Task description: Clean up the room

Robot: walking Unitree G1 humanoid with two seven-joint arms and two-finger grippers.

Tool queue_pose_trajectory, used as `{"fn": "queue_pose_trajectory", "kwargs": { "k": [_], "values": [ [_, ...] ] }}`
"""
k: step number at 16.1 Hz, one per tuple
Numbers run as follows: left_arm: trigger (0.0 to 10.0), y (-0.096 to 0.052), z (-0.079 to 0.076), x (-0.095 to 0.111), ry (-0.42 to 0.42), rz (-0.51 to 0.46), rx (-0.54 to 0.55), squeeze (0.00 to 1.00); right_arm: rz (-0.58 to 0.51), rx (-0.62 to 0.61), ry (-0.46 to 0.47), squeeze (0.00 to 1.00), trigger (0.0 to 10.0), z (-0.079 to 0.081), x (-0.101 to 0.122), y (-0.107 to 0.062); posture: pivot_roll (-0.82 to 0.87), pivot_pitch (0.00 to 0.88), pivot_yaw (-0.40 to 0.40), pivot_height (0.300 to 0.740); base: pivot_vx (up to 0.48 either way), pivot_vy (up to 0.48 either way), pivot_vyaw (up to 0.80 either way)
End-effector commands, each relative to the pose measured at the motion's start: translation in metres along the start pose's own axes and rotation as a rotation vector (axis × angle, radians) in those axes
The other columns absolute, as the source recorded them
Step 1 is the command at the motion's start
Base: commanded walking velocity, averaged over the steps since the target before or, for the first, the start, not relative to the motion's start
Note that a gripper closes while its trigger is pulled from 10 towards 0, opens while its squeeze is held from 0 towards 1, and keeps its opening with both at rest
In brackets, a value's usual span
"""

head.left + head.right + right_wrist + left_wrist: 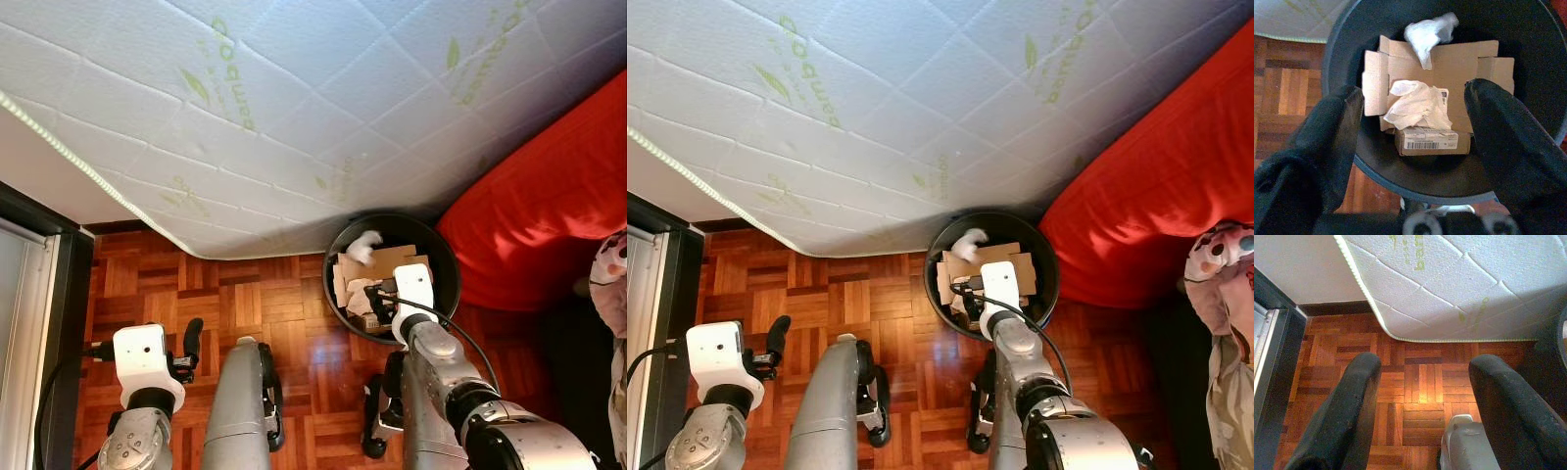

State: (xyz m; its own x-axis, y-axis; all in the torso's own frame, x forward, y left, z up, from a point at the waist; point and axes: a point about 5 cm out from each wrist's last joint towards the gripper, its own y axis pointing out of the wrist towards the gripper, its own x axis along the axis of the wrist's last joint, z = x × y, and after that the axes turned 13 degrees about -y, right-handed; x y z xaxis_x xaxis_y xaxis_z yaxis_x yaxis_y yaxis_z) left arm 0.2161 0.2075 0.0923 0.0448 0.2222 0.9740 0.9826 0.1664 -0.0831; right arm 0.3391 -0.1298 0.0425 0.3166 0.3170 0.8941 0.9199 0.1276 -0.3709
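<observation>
A round black bin (446, 257) stands on the parquet floor between the mattress and a red cushion. Inside lie flattened cardboard (1449, 68), a small brown box with a barcode label (1431, 141) and two crumpled white tissues (1418, 104). My right gripper (1415, 127) hangs open just above the near rim of the bin, nothing between its fingers. Lower left, my left gripper (1422, 396) is open over bare floor, its black finger (192, 340) showing in the left eye view.
A white quilted mattress (294, 108) leans across the upper part of the view, its corner near the bin. A red cushion (549, 215) lies on the right, patterned fabric (1220, 269) at the far right. A dark frame (59, 323) runs along the left.
</observation>
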Motion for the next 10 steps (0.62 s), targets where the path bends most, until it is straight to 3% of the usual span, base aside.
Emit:
{"fn": "queue_pose_trajectory", "kwargs": {
  "k": [1,3,6,9,10],
  "values": [
    [10.0,-0.005,0.007,-0.006,-0.008,0.033,0.026,0.00,0.075,0.000,0.026,0.00,10.0,0.003,-0.023,-0.007,0.22,0.507,0.035,0.620,0.000,0.000,0.00],
    [10.0,-0.005,0.011,-0.017,-0.008,0.062,0.042,0.00,0.089,-0.018,0.076,0.00,10.0,-0.001,-0.034,-0.011,0.20,0.480,0.031,0.620,0.000,0.000,0.00],
    [10.0,-0.001,0.021,-0.046,-0.003,0.149,0.065,0.00,0.163,-0.092,0.195,0.00,10.0,-0.020,-0.080,-0.035,0.16,0.391,0.016,0.620,0.000,0.000,0.00],
    [10.0,0.003,0.028,-0.062,0.003,0.200,0.079,0.00,0.194,-0.124,0.226,0.00,10.0,-0.027,-0.100,-0.048,0.12,0.321,0.013,0.630,0.000,0.000,0.00],
    [10.0,0.005,0.033,-0.080,0.007,0.258,0.098,0.00,0.249,-0.163,0.244,0.00,10.0,-0.033,-0.123,-0.064,0.09,0.253,0.014,0.645,0.000,0.000,0.00]
  ]
}}
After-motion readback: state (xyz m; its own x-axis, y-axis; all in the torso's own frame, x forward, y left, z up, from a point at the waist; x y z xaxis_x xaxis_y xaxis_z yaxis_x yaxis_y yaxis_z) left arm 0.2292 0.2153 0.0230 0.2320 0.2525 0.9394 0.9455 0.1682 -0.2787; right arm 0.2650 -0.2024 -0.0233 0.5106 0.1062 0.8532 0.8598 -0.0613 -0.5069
